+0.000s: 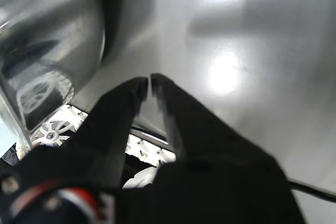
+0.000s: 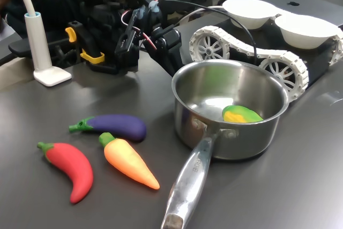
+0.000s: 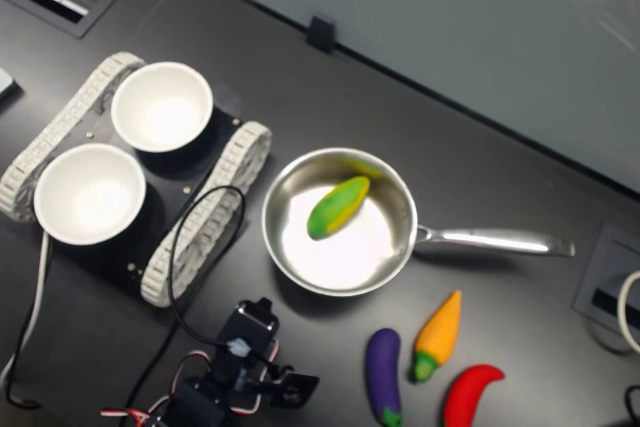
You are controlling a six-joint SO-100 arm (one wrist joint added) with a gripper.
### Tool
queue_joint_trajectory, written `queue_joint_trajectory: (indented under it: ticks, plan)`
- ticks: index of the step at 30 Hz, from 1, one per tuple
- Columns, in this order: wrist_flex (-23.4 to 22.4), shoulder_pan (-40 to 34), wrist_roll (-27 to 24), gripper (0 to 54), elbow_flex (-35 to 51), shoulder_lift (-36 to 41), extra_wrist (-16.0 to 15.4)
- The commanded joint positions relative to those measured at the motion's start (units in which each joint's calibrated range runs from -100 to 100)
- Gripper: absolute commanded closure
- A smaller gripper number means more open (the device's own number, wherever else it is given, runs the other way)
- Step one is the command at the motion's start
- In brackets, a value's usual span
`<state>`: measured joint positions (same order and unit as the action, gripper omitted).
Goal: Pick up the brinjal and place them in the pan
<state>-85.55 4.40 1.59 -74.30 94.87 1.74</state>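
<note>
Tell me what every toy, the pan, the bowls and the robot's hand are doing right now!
Brinjal: lying on the table, not picked up yet.
Carrot: lying beside the brinjal.
Chilli: lying on the table.
Pan: upright, holding a green-yellow toy.
Bowls: upright, empty, sitting on a tracked base.
Hand: nearly shut, holding nothing, next to the pan.

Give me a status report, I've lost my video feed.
Gripper nearly shut, empty, beside the pan. Brinjal on the table, untouched, next to the carrot. Pan holds only a green-yellow toy. Path clear.
</note>
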Motion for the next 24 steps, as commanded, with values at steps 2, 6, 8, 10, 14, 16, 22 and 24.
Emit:
queue_joint_trajectory:
  ticks: [2,6,8,10,14,16,22,24]
  plan:
    - [0.9,-10.02,4.35,53.4,1.29,0.58,1.2]
    - [0.9,-9.68,4.3,53.4,1.29,0.58,1.2]
    - [0.9,-9.68,4.4,53.4,1.29,0.58,1.2]
    - [0.9,-9.68,4.44,53.4,1.29,0.58,1.2]
    - [0.9,-9.68,4.35,53.4,1.29,0.58,1.2]
    - [0.9,-9.68,4.35,53.4,1.29,0.58,1.2]
    - [0.9,-9.68,4.05,53.4,1.29,0.58,1.2]
    - [0.9,-9.68,3.91,53.4,1.29,0.58,1.2]
